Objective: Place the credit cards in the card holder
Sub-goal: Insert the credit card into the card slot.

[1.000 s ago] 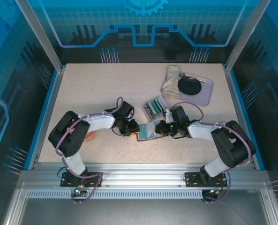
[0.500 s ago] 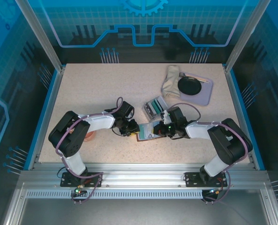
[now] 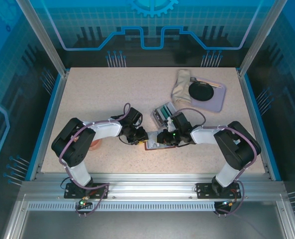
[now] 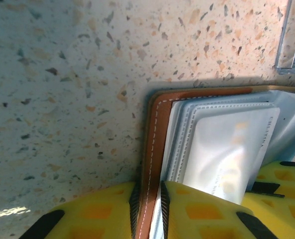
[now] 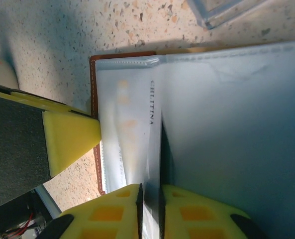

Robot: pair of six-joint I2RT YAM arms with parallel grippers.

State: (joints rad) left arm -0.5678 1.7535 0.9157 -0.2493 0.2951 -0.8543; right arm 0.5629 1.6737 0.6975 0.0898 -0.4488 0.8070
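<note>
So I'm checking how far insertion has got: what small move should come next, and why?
Probably ease the right fingers toward the brown rim, laying the clear inner leaf of the card holder flat. The right fingers are still at that leaf, and the left fingers clamp the rim steady.

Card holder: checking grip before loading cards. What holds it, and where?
The left gripper pinches the card holder by its brown leather edge; the right gripper pinches a pale inner leaf.
</note>
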